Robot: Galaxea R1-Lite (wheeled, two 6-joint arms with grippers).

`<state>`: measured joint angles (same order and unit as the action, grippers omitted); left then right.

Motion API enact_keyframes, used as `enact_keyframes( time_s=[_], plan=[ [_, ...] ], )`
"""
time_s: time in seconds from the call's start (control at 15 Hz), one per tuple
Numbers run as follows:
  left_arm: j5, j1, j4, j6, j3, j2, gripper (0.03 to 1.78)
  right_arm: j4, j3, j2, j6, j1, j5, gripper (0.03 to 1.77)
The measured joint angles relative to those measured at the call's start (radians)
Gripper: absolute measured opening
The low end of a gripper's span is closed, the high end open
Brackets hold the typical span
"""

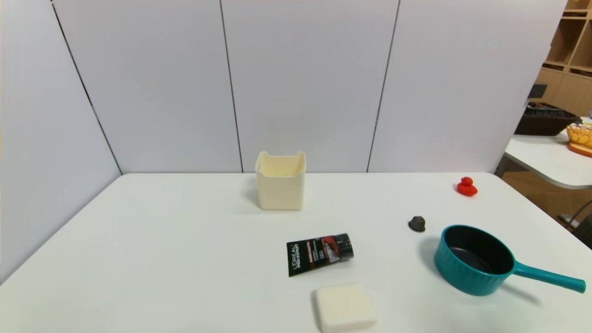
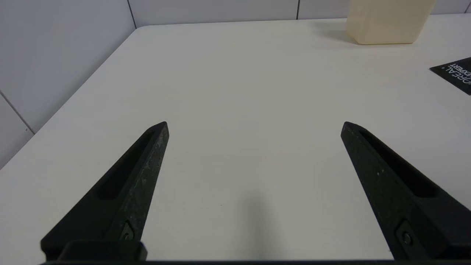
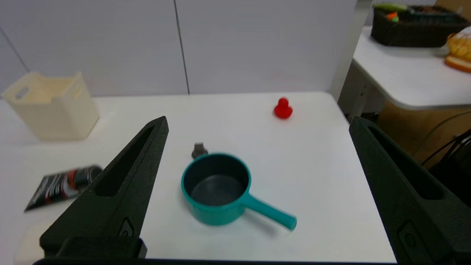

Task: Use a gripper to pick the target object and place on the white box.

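Ribbed teal saucepan [image 1: 475, 260], glossy, upright; notched cream white box [image 1: 280, 180], seemingly plastic; left gripper [image 2: 254, 127], right gripper [image 3: 257, 123] spread wide, empty.

Lab test cell: white partition panels [image 1: 300, 83], bare white table [image 1: 162, 254].

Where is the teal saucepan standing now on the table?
In the head view the teal saucepan stands on the table's right side, near the front, just behind it a small dark lump.

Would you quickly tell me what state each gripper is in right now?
Left gripper: open, holding nothing, over bare table.
Right gripper: open, holding nothing, facing the teal saucepan from above.
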<state>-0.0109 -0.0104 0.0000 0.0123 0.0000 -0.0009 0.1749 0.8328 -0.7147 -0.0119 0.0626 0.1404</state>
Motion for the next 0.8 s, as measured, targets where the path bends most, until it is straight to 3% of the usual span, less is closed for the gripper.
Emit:
enact_keyframes(
  time_s=[0.13, 0.33, 0.6, 0.8],
  plan=[
    [0.000, 0.000, 0.000, 0.000, 0.000, 0.000, 1.69, 0.038, 0.219, -0.156, -0.032, 0.006, 0.047, 1.70],
    [0.000, 0.000, 0.000, 0.000, 0.000, 0.000, 1.69, 0.223, 0.538, -0.342, -0.069, 0.011, 0.069, 1.70],
    [0.000, 0.000, 0.000, 0.000, 0.000, 0.000, 1.69, 0.707, 0.984, -0.593, -0.156, -0.015, 0.080, 1.70],
    [0.000, 0.000, 0.000, 0.000, 0.000, 0.000, 1.69, 1.069, 1.094, -0.731, -0.352, -0.133, 0.055, 1.70]
  ],
)
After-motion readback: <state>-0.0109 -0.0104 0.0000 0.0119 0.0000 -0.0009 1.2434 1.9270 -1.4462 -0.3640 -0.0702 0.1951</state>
